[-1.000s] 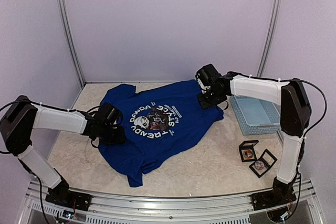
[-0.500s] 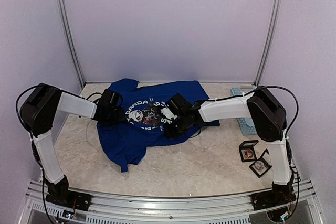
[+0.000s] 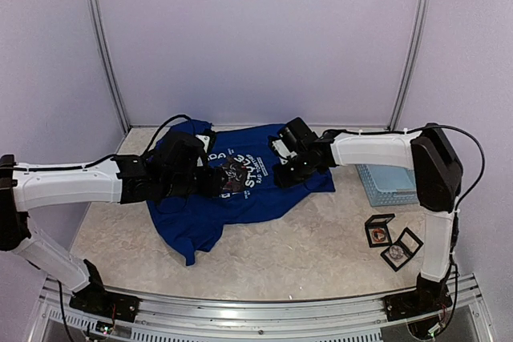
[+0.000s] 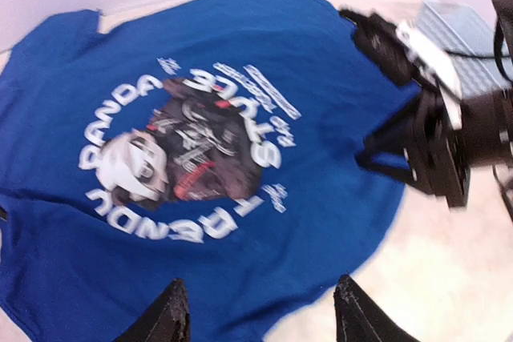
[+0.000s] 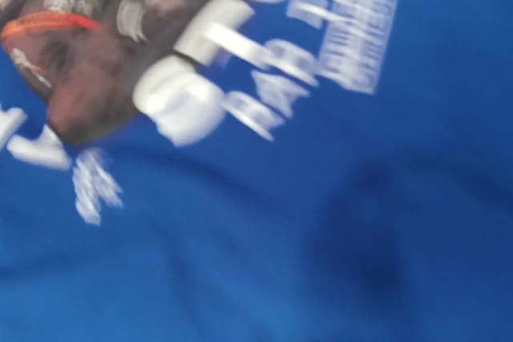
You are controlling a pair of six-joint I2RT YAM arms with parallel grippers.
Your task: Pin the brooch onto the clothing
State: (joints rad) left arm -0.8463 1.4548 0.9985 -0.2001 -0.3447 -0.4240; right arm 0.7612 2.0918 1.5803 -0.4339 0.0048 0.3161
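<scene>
The royal-blue T-shirt (image 3: 240, 198) lies rumpled on the table, its round panda print (image 4: 180, 154) facing up. My left gripper (image 3: 212, 183) hovers over the print's left side. In the left wrist view it (image 4: 260, 282) is open and empty, its fingertips (image 4: 175, 310) straddling the shirt's hem. My right gripper (image 3: 282, 172) is low over the shirt's right part and also shows in the left wrist view (image 4: 385, 146). Its own view shows only blurred blue cloth (image 5: 337, 238) and print, no fingers. Two open black cases (image 3: 379, 231) with round brooches stand at the right front.
A light-blue plastic basket (image 3: 394, 182) stands at the right, behind the cases, and shows in the left wrist view (image 4: 473, 26). Pale walls and metal posts (image 3: 104, 46) close the back and sides. The marbled tabletop (image 3: 321, 254) is bare in front.
My left arm has stretched right, bringing its gripper over the print. My right gripper has moved left, closer to the print. The shirt is bunched further back than one second ago.
</scene>
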